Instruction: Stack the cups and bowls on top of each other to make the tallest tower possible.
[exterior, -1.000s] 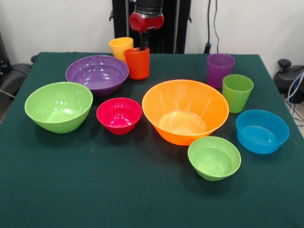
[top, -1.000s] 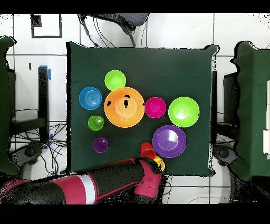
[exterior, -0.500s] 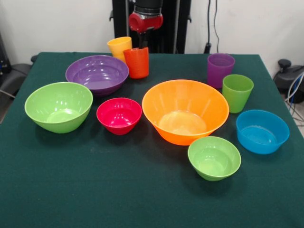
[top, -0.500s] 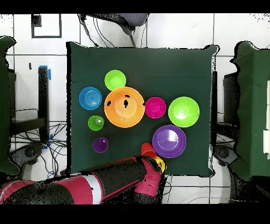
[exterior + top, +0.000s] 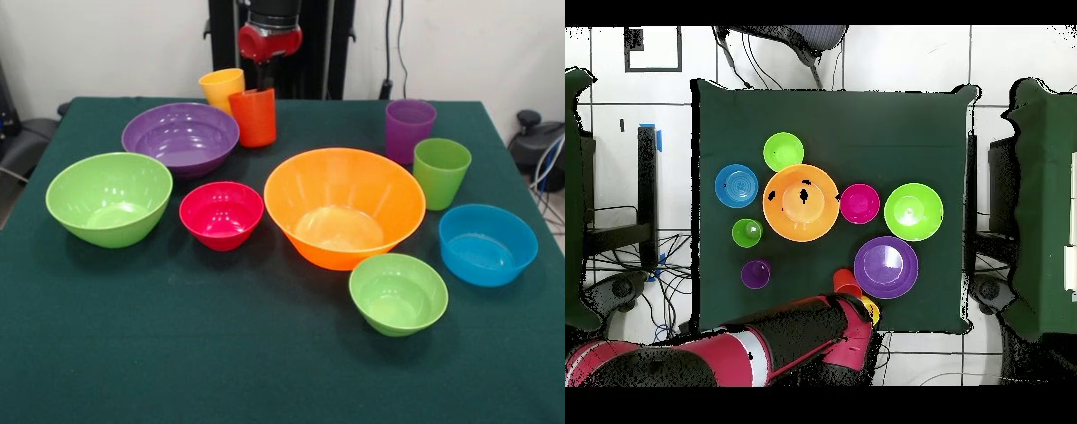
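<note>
Six bowls stand apart on the green table: orange (image 5: 344, 208), purple (image 5: 180, 137), big green (image 5: 109, 198), magenta-red (image 5: 222, 215), small green (image 5: 398, 293) and blue (image 5: 487, 244). Far back, an orange-red cup (image 5: 253, 117) stands tilted, touching a yellow cup (image 5: 221, 88). A purple cup (image 5: 410, 128) and a green cup (image 5: 441, 171) stand at the right. My gripper (image 5: 265, 81) reaches down into the orange-red cup's mouth, which hides its lower end. In the overhead view the arm (image 5: 795, 335) covers it beside the orange-red cup (image 5: 846, 288).
The table's far edge (image 5: 291, 99) runs just behind the yellow and orange-red cups. The purple bowl sits close to the left of those cups. A black chair (image 5: 790, 40) stands beyond the table in the overhead view.
The gripper and the orange-red cup have shifted slightly left in the front view. The yellow cup has moved left with them. The arm has swung a little in the overhead view.
</note>
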